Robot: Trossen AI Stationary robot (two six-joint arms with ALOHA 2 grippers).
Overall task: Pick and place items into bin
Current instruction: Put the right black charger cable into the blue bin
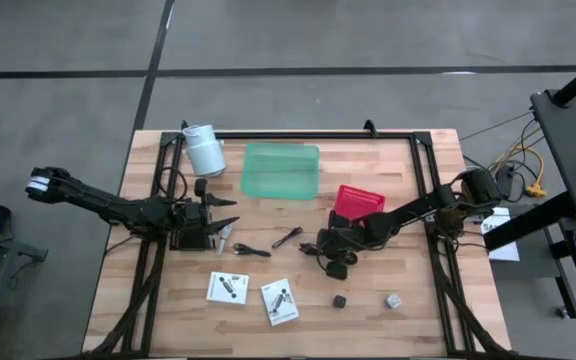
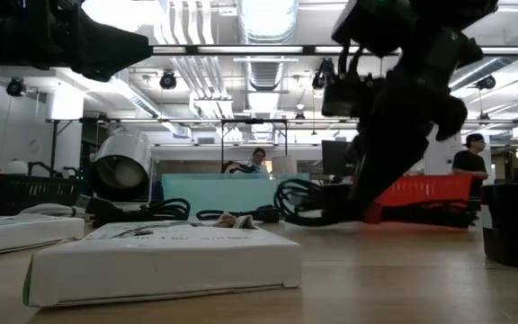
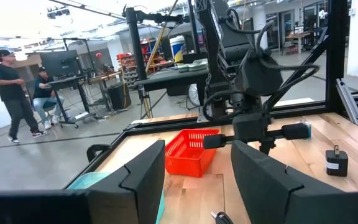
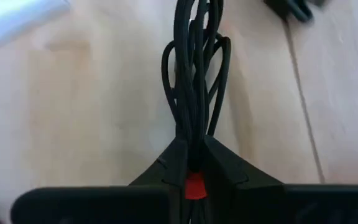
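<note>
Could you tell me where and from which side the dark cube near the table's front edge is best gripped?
Grip the dark cube across two opposite flat sides, coming straight down: it sits alone on the table, apart from the pale cube.

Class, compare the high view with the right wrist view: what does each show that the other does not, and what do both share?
Only the high view shows the green bin, red basket, both white cards in full and the left end effector, open, holding nothing. Only the right wrist view shows the fingers pinched on the strands. Both share the right end effector shut on the black cable bundle over the wooden table.
</note>
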